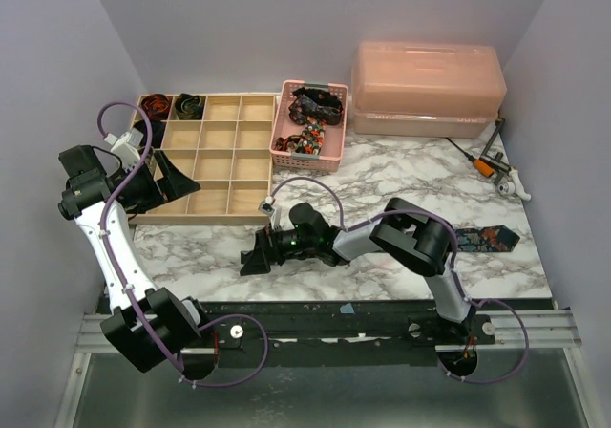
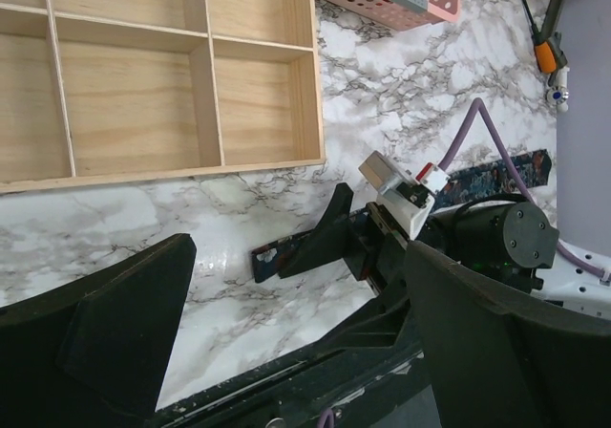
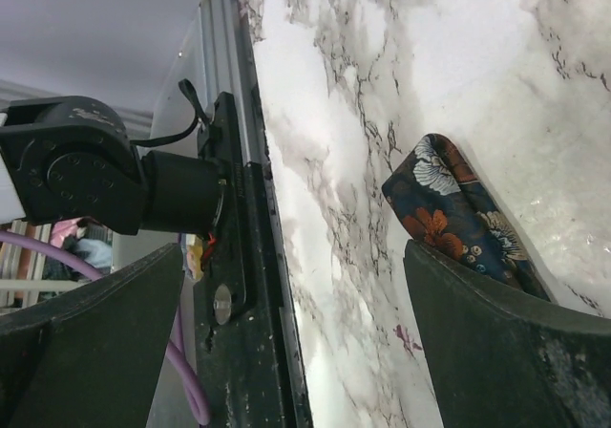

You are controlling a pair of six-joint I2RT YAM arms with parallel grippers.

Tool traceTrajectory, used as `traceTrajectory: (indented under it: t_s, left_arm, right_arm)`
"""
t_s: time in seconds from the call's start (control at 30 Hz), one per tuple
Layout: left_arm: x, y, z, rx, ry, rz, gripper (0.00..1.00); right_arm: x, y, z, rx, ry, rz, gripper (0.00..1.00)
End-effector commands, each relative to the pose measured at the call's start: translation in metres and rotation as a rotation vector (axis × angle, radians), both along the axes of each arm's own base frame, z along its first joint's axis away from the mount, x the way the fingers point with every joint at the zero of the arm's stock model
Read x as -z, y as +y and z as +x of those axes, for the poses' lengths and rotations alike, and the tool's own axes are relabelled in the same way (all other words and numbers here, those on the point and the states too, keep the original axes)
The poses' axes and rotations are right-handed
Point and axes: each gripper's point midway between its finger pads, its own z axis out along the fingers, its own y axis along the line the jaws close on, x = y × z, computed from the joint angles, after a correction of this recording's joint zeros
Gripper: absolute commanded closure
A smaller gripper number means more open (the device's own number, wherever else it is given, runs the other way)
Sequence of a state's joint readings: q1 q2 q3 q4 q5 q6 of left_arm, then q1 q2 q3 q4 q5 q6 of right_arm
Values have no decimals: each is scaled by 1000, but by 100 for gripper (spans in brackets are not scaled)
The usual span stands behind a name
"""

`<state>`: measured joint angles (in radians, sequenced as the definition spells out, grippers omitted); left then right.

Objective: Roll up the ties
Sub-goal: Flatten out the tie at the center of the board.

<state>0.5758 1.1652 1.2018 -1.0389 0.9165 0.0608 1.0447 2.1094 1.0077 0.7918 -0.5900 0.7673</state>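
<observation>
Left gripper point(image 1: 164, 181) hangs over the near left corner of the wooden divider tray point(image 1: 215, 214), jaws spread wide, nothing between them. Right gripper point(image 1: 256, 256) sits low over the marble table point(image 1: 401, 175) in front of the tray, jaws likewise wide and empty. A floral tie point(image 1: 489, 240) lies flat and unrolled along the table's near part, running from the right side under the right arm; in the right wrist view its narrow end point(image 3: 447, 208) lies just beside one finger, contact not determinable. Two coiled ties point(image 1: 189, 106) occupy the tray's far left compartments. More ties point(image 1: 315, 109) are heaped in the pink basket point(image 1: 284, 115), beside a lidded plastic box point(image 1: 425, 79).
</observation>
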Motion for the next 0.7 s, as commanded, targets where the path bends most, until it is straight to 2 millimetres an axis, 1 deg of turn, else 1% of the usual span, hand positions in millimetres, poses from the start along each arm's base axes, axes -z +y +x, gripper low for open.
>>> traceTrajectory:
  t_s: [0.0, 0.07, 0.1, 0.17, 0.2, 0.27, 0.37, 0.47, 0.57, 0.67]
  left_arm:
    - [0, 1, -6, 12, -8, 35, 2]
    - [0, 1, -5, 13, -8, 32, 2]
    - [-1, 1, -5, 15, -10, 28, 2]
    - [-1, 1, -3, 14, -10, 17, 2]
    - [-1, 1, -2, 12, -11, 13, 2]
    - [-1, 2, 0, 9, -11, 6, 2]
    - [-2, 3, 4, 7, -12, -4, 2]
    - [-1, 4, 7, 2, -10, -13, 2]
    - [1, 5, 8, 3, -4, -13, 1]
    - [5, 7, 7, 3, 5, 4, 2]
  right_arm:
    - [-3, 3, -7, -49, 0, 46, 0]
    - [-23, 7, -5, -52, -17, 85, 0]
    - [-36, 8, -5, -57, -24, 108, 0]
    - [-57, 7, -5, -66, -15, 132, 0]
    - [-65, 5, -4, -64, -4, 140, 0]
    - [-70, -4, 4, -46, 27, 140, 0]
    - [-61, -21, 13, -28, 28, 114, 0]
    - [-39, -33, 13, -32, 18, 64, 0]
    - [-19, -40, 9, -36, 15, 43, 0]
    - [0, -42, 9, -41, 0, 13, 0]
